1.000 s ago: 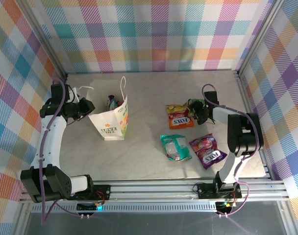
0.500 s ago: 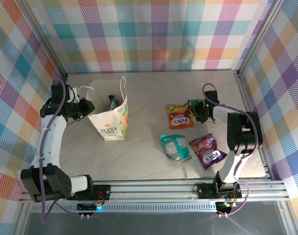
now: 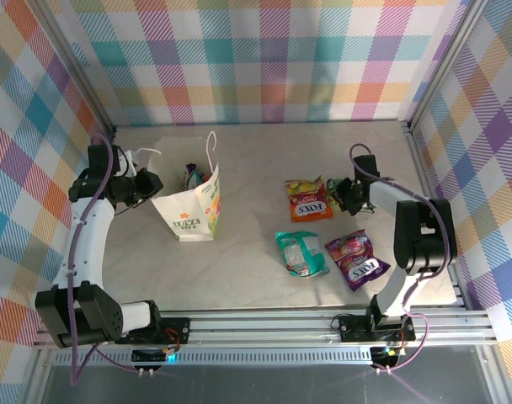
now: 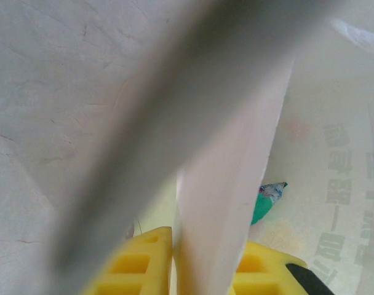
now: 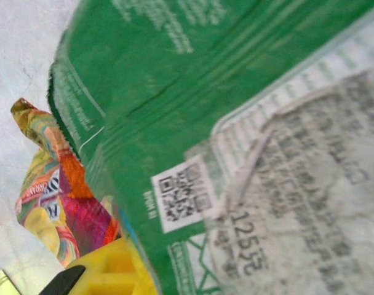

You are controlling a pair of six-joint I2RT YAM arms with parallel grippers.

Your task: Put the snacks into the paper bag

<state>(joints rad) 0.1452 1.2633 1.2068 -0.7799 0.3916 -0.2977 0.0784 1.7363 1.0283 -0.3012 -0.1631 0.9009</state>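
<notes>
Narrowed and nudged sideways since a second ago: right tool (image 3: 344, 194), now pinching green packet (image 3: 333, 185) at its edge. Left tool (image 3: 144, 183) unchanged, pressed together on one wall of bag (image 3: 191, 212), holding its mouth open.

Early in the task, by the look of it. One packet (image 3: 191, 175) already down inside the bag, just past the left tool's tips. Green packet gripped but not yet carried over; bag well apart from right tool, far off to its left. Three more flat on worktop (image 3: 248, 160): orange packet (image 3: 307, 200) just beside right tool on its left, teal packet (image 3: 301, 252) and purple packet (image 3: 355, 259) back toward that arm's base.

Packets: glossy crinkled film, flat pillow shapes with crimped ends; green one printed with a white label panel and small square code. Bag: stiff matte white paper, upright, thin cord handles. Tool pads (image 5: 110, 270): yellow, blocky. Worktop: pale, faintly mottled, smooth.
</notes>
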